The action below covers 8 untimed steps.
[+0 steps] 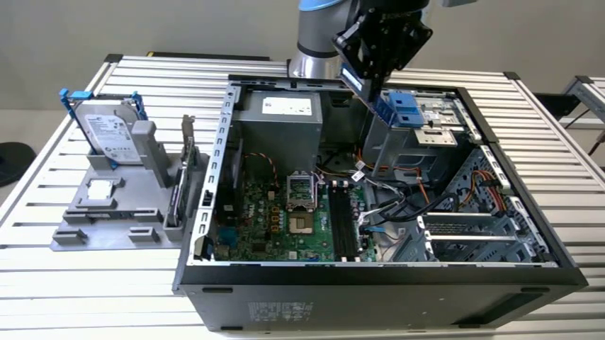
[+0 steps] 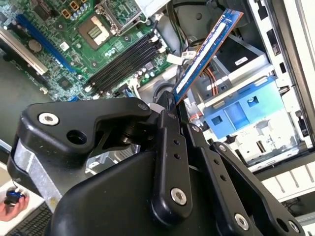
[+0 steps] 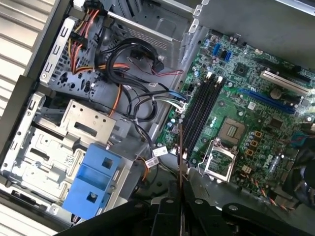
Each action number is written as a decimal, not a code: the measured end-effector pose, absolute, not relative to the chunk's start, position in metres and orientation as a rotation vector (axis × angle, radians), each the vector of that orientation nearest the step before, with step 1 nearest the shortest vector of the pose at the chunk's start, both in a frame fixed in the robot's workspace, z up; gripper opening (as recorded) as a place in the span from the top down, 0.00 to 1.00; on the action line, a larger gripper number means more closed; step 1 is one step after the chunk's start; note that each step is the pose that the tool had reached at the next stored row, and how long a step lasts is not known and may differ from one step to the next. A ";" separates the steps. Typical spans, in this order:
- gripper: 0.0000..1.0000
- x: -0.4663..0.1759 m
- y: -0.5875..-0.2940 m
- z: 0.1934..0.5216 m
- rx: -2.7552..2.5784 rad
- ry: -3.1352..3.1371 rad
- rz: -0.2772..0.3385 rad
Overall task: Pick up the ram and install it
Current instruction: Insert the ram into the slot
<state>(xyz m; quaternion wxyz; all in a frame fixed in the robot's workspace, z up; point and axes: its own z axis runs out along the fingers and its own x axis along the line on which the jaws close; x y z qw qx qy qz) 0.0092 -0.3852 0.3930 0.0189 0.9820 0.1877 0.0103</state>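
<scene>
Black pincer (image 2: 171, 104), silver screws (image 2: 178, 196); grey-blue arm (image 1: 317, 42).

Bright, even overhead light. The table (image 1: 85, 290) slats glare near white. Inside the case (image 1: 378, 301) it's dimmer, soft shadows. Both wrist views well lit, slight sheen on bare metal.

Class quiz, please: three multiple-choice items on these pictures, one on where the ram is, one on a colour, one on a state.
1. The ram is: A in the gripper, over the open case; B seated in the memory slots; C lying outside the case.
2. The drive caddy in the case is: A red; B blue; C yellow.
3. The memory slots are: A empty; B full; C covered.
Answers: 1 A, the gripper clamps it in the second wrist view; 2 B, blue plastic in the first wrist view; 3 A, every slot lies bare.
</scene>
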 end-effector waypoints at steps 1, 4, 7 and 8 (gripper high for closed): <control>1.00 0.009 -0.385 0.393 3.051 0.571 0.032; 1.00 0.009 -0.385 0.393 3.057 0.536 0.031; 1.00 0.009 -0.385 0.393 3.063 0.500 0.030; 1.00 0.009 -0.385 0.393 3.064 0.488 0.030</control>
